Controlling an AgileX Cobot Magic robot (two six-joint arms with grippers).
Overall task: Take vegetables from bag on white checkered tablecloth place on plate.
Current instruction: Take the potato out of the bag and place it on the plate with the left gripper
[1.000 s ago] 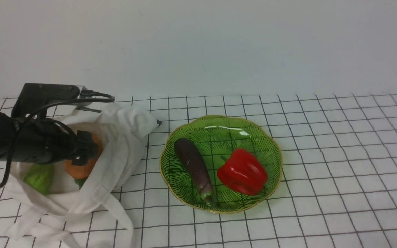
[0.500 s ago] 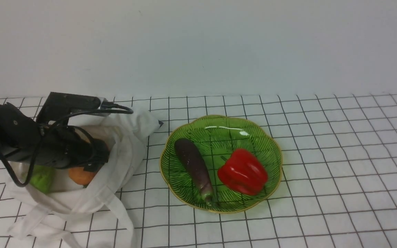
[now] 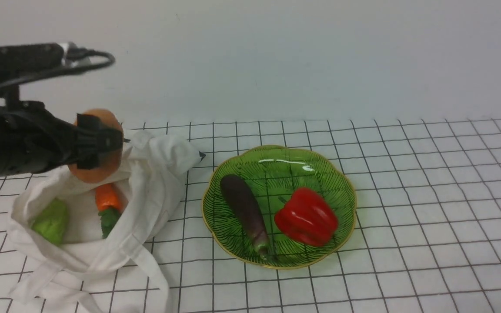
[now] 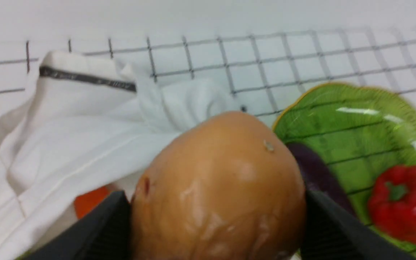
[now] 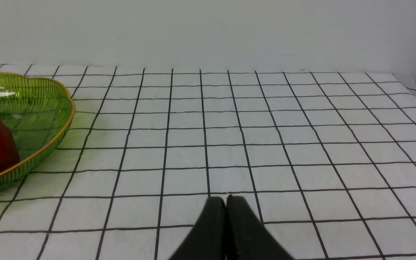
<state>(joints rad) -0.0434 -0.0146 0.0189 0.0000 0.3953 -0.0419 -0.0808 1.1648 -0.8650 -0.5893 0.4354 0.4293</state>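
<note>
A: So, where is the potato (image 3: 89, 173)?

B: In the left claw (image 3: 100, 143), which is clenched on it from both sides. It hangs in the air over the far rim of the bag (image 3: 146, 174), near the bench's left edge. I see no fabric touching it.

A: Why so high?

B: My guess is to clear the bag's floppy mouth before a swing toward the plate (image 3: 276, 150), which sits about mid-bench. The fingers cross the middle of the oval, likely so the smooth skin can't squirt out.

A: And the right claw (image 5: 226, 209)?

B: It's pinched together on nothing, low over bare cloth (image 5: 302, 126) on the plate's right-edge side. It's parked out of the way, I'd say.

A: Count for me.

B: Five vegetables. One is the potato in the grip. Two are in the bag, a carrot (image 3: 108, 198) and a green lump (image 3: 51, 221), lying apart with the lump nearer the left edge. Two are on the plate, an aubergine (image 3: 246, 213) and a pepper (image 3: 306, 216), side by side. One bag, one plate, two claws.

A: Is there room on the plate?

B: The part toward the far edge looks bare. I'd aim there.
</note>
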